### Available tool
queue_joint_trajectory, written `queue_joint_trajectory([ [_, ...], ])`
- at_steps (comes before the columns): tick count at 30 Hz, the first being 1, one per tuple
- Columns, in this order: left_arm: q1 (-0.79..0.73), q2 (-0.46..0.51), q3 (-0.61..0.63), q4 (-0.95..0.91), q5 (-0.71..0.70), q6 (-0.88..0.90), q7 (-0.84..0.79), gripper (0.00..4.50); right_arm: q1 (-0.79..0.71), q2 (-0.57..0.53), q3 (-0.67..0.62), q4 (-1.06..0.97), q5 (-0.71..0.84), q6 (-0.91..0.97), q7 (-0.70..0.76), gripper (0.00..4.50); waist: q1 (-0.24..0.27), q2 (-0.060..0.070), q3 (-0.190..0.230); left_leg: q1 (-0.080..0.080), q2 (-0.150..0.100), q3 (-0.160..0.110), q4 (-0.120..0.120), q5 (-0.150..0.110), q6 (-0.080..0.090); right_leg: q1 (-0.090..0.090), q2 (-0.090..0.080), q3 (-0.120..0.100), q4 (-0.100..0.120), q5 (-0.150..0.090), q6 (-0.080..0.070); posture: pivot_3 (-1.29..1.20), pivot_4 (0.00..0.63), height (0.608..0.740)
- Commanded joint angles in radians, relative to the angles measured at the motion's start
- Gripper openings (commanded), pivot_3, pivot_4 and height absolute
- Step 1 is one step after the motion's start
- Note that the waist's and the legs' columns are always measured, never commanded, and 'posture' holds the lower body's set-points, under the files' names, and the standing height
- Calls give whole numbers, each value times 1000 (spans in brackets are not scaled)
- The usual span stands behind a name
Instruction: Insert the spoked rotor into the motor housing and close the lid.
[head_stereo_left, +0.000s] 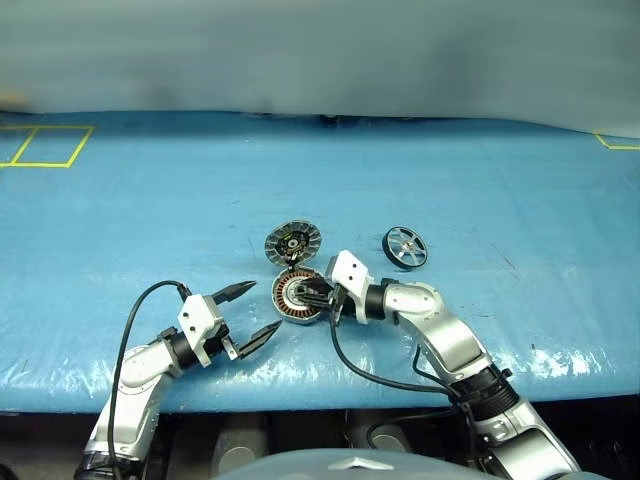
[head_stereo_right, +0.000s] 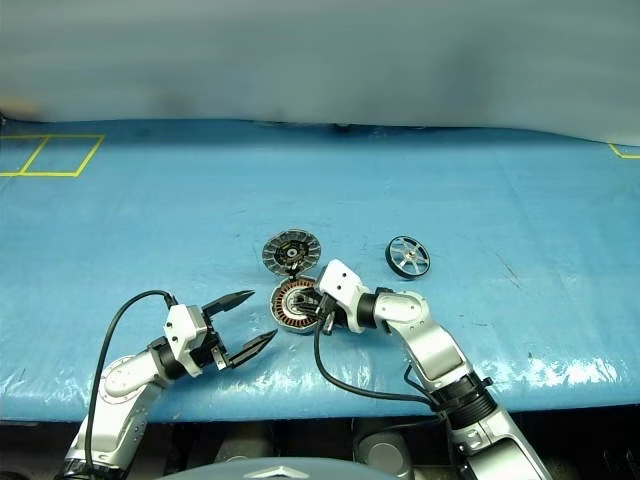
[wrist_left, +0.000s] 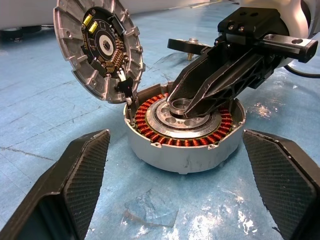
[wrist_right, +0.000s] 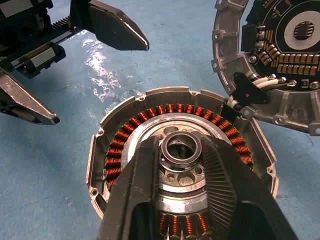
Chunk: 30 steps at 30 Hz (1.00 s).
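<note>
Round grey motor housing (wrist_left: 186, 150), copper coil ring, ribbed lid (wrist_left: 98, 49) seemingly upright

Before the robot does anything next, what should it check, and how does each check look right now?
1. Lid swung open, off the housing: ok.
2. Spoked rotor in the housing: not ok, it lies apart on the table.
3. Housing centre clear for the rotor: not ok, right end effector brackets a small ring there.
4. Left end effector open and clear of the housing: ok.
5. Ring gripped or released: cannot tell.
</note>
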Motion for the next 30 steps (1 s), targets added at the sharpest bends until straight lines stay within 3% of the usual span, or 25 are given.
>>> queue_joint_trajectory([
  [1, 1, -3, 6, -4, 0, -25, 5, 4500, -3, 7, -5, -34, 10, -16, 0, 2351, 0, 0, 0, 0, 0, 0, 0, 0, 0, 0, 0, 0, 0, 0, 0, 0, 150, 740],
  [3, 3, -3, 6, -3, 2, -27, 5, 4500, -5, 9, -7, -37, 11, -19, 0, 2973, 0, 0, 0, 0, 0, 0, 0, 0, 0, 0, 0, 0, 0, 0, 0, 0, 150, 740],
  [13, 7, -4, 1, 7, 7, -35, 7, 4500, -6, 37, -42, -48, 54, -4, -8, 2973, 1, 0, 0, 0, 0, 0, 0, 0, 0, 0, 0, 0, 0, 0, 0, 0, 150, 740],
  [16, 7, -4, 0, 7, 7, -34, 6, 4500, -11, 43, -49, -42, 53, -8, -20, 2366, 1, 0, 0, 0, 0, 0, 0, 0, 0, 0, 0, 0, 0, 0, 0, 0, 150, 740],
  [23, 9, -4, 1, 10, 13, -38, 10, 4500, -16, 33, -36, -20, 36, -10, -23, 75, 0, 0, 0, 0, 0, 0, 0, 0, 0, 0, 0, 0, 0, 0, 0, 0, 150, 740],
  [30, 10, -4, 2, 11, 15, -40, 16, 4500, -20, 28, -15, -4, 12, -13, -24, 26, 1, 0, 0, 0, 0, 0, 0, 0, 0, 0, 0, 0, 0, 0, 0, 0, 150, 740],
])
